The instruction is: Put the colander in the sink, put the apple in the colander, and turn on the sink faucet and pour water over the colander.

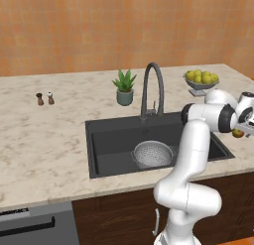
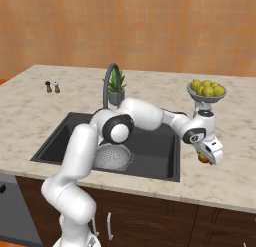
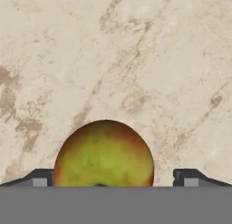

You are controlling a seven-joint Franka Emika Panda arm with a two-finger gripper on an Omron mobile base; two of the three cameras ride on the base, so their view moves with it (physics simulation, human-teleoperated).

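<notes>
We count one colander (image 1: 153, 153), seated upright in the one black sink (image 1: 106, 140), toward its front. One sink faucet (image 1: 151, 90) stands at the basin's back edge, its spout arched over the basin. One apple (image 3: 103, 153), yellow-green with a red blush, lies on the marbled surface (image 1: 44, 140) to the right of the sink, apart from the basin. One potted plant (image 1: 124, 87) stands just left of the faucet. One footed fruit bowl (image 2: 206, 93), heaped with yellow-green fruits, stands behind the apple. We list two small shakers (image 1: 45, 98) side by side, well to the left.

One tool (image 3: 116, 177): its fingers (image 3: 38, 177) are spread wide on either side of the apple, which sits between them; we see no contact on either side.
</notes>
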